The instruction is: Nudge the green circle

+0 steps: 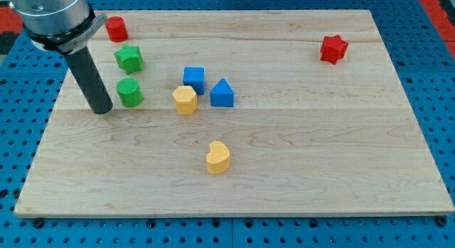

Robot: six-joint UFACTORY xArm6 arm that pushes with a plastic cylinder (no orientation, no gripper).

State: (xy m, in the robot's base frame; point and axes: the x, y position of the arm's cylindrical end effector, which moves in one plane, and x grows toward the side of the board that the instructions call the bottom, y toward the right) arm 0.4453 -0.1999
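The green circle (130, 92) is a short green cylinder standing on the wooden board at the view's left. My tip (102, 110) rests on the board just left of it and slightly below, a small gap apart. A green star (129, 58) sits right above the green circle.
A red cylinder (116, 28) is at the top left. A blue cube (193, 79), a blue triangular block (222, 94) and a yellow hexagon (185, 100) cluster right of the green circle. A yellow heart (218, 158) lies lower centre. A red star (333, 49) is at top right.
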